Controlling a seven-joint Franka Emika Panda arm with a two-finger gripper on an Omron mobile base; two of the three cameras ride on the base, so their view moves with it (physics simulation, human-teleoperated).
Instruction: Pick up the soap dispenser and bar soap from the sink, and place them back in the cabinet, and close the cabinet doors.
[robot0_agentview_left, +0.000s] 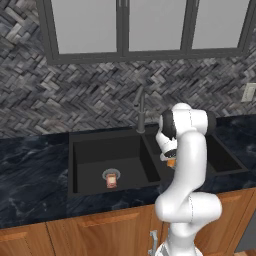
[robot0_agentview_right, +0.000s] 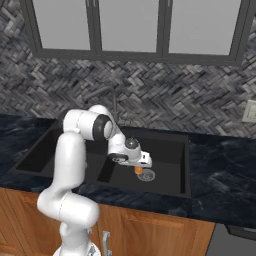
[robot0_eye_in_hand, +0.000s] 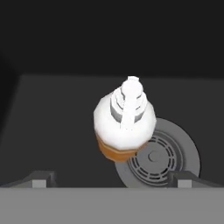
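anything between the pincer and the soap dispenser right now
Nothing visible. In the hand view the soap dispenser stands upright in the right basin of the sink, beside the drain, directly ahead of the open pincer with only bare basin floor between them. The bar soap lies in the other basin.

I am in a kitchen: a matte black double-basin sink (robot0_agentview_left: 95, 155) with a slim faucet (robot0_agentview_left: 141, 111) is set into a dark marbled countertop (robot0_agentview_left: 30, 170). Behind it I see a grey herringbone tile backsplash (robot0_agentview_left: 90, 95) under grey-framed cabinet doors, and wooden cabinets (robot0_agentview_left: 90, 232) below.
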